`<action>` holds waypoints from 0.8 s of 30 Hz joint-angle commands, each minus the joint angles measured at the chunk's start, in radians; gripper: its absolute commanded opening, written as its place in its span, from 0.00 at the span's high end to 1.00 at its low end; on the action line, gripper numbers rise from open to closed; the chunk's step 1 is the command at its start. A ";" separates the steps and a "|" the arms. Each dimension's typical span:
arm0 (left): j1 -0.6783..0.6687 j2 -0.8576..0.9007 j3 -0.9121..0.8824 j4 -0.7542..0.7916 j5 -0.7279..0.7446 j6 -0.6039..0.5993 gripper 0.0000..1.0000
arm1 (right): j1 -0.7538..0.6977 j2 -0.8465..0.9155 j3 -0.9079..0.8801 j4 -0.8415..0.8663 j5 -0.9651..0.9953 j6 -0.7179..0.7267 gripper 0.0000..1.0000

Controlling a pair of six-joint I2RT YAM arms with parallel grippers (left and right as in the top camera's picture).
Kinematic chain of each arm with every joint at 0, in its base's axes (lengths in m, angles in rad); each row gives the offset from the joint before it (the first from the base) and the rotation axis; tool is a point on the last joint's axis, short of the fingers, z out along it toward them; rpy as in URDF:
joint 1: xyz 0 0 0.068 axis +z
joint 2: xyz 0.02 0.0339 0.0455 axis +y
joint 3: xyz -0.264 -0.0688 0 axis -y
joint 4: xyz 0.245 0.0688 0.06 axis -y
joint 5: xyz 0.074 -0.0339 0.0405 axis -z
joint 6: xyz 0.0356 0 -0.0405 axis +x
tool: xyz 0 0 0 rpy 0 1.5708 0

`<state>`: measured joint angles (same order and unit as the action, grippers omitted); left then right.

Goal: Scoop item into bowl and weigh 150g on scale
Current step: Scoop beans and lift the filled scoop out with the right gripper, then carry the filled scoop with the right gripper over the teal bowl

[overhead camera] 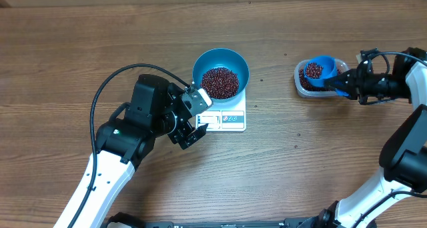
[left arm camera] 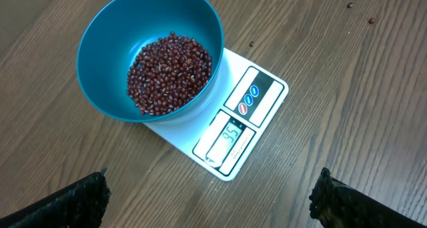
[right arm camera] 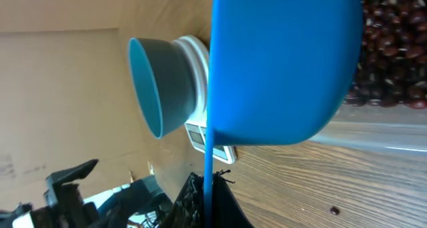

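Your left gripper (overhead camera: 197, 117) sits just left of the scale (overhead camera: 230, 120), its jaws spread wide with nothing between them. In its wrist view the two dark fingertips (left arm camera: 83, 200) frame the bare wooden table (left arm camera: 167, 188) in front of the scale's display edge. On the end of the scale away from the display stands the blue bowl (overhead camera: 202, 63), upright, with a heap of red-brown beans (overhead camera: 220, 83) covering its bottom. The display (left arm camera: 231, 135) shows digits, but you can't read them with certainty. A few loose beans (left arm camera: 252, 45) lie on the wood just beyond the scale. Well to the right of the scale is the clear tub (overhead camera: 299, 78), with more beans in it. The small blue scoop (overhead camera: 322, 68) hangs over the tub, loaded with beans, and your right gripper (overhead camera: 343, 83), farther right of the scale, is clamped on its handle.
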<state>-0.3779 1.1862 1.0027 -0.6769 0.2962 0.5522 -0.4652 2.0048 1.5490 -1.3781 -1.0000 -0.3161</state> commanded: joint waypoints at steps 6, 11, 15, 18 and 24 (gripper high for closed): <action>0.005 0.003 0.027 0.000 0.008 -0.017 0.01 | -0.003 0.006 0.009 -0.033 -0.095 -0.132 0.96; 0.005 0.003 0.027 0.000 0.008 -0.017 0.00 | 0.017 0.006 0.071 -0.068 -0.093 -0.139 0.96; 0.005 0.003 0.027 0.000 0.008 -0.017 0.00 | 0.052 0.006 0.141 -0.093 -0.093 -0.138 0.96; 0.005 0.003 0.027 0.000 0.008 -0.017 0.01 | 0.088 0.005 0.191 -0.109 -0.092 -0.127 0.96; 0.005 0.003 0.027 0.000 0.008 -0.017 0.00 | 0.191 0.006 0.287 -0.123 -0.054 -0.054 0.96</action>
<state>-0.3779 1.1862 1.0031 -0.6769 0.2962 0.5522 -0.3187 2.0075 1.7805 -1.5032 -1.0500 -0.4103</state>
